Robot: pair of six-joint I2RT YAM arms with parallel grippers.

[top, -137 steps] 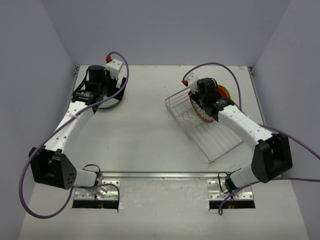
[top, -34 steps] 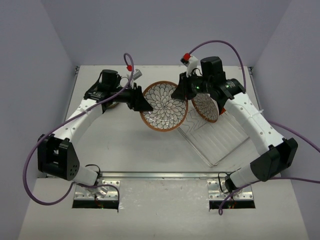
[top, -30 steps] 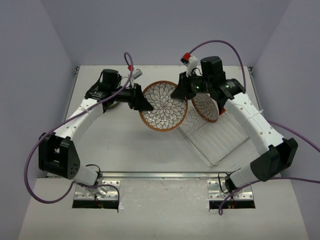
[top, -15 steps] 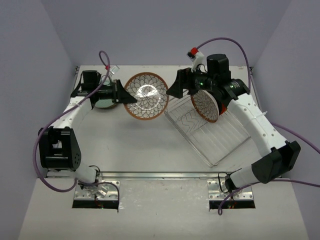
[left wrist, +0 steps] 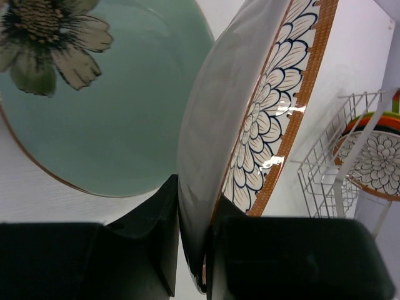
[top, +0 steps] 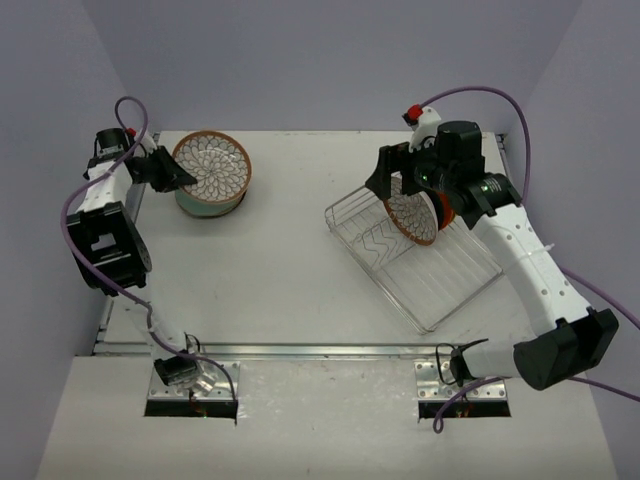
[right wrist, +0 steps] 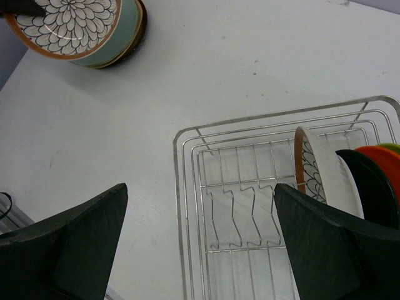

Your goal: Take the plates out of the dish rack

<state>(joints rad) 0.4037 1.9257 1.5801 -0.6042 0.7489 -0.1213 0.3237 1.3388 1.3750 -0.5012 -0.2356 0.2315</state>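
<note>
White table (top: 290, 270), pale walls on three sides. Dish rack (top: 440, 290) sits right of centre, turned at an angle, its far-right corner close to the table's right edge. Four plates stand on edge at its far end: second patterned plate (right wrist: 319, 169) nearest the open wires, then black plate (right wrist: 369, 181), orange plate (right wrist: 381, 156) and a sliver of lime plate (right wrist: 394, 147) at the frame edge. Near part of the rack shows only zigzag dividers.

Stack of plates (top: 210, 200) at far left, near the table's left edge. Patterned plate (top: 210, 165) is on top of it, tilted over a pale green plate (left wrist: 94, 112) with a flower print; can't tell whether its far edge touches. Wide stretch of table between stack and rack.

Left gripper (top: 178, 175) is clamped on the patterned plate's left rim, one finger (left wrist: 156, 250) under it, one on its face. Left arm is folded back along the left edge, gripper pointing right at the stack.

Right gripper (right wrist: 200, 194) is spread wide, holding nothing, above the rack's far-left part, close to the plates. Right arm is stretched from the near-right base toward the far side, wrist over the rack, gripper angled down and left.
</note>
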